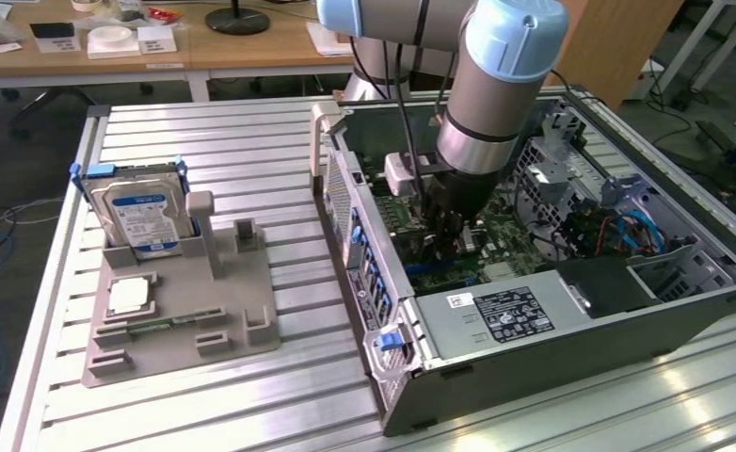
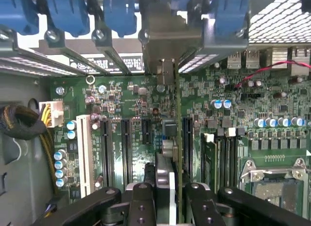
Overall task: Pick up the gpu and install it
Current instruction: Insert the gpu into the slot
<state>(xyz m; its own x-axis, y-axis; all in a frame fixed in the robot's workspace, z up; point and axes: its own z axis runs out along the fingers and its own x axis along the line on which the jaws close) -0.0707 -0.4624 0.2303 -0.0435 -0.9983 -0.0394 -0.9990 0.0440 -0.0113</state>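
Gripping the gpu (image 2: 178,138) edge-on, tool (image 2: 176,199) partly closed on the card, above motherboard (image 2: 121,104) slots

The gpu (image 2: 178,138) stands on edge inside the open computer case, a thin greenish-brown card seen as a narrow strip running over the green motherboard between the long black slots. Its grey metal end bracket (image 2: 165,46) sits at the case's rear wall, among the blue slot clips. In the exterior view it is hidden behind the arm.
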